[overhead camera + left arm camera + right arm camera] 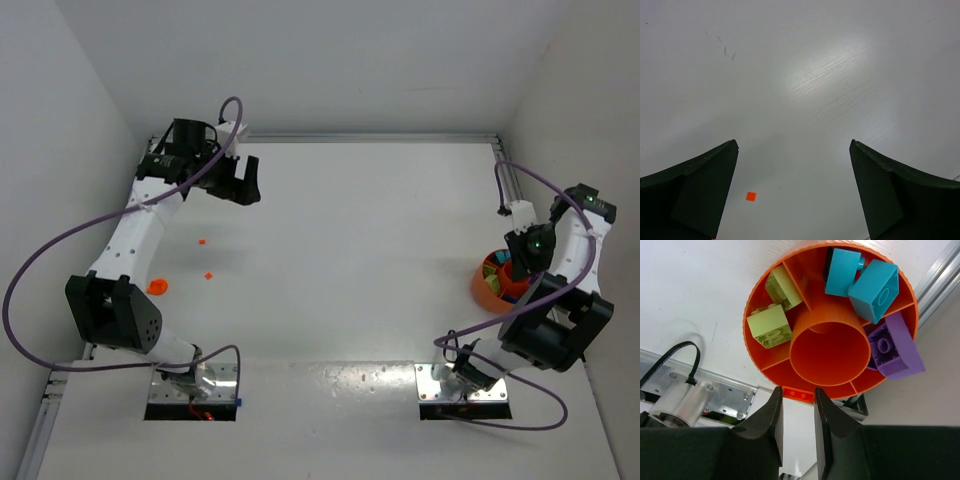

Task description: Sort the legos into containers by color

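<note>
Over the near rim of the bowl [812,305], the right fingers [765,430], almost closed, seem to pinch an orange brick [799,395]. Released here, it could tip outside onto the counter [690,290]. Spread wide and empty, the left fingers [695,190] hover above a stray orange brick [751,196].

Orange bowl [830,355] — lime green bricks [771,326], cyan bricks [875,290], purple brick [897,352], orange brick [799,395] — white table [350,250].
</note>
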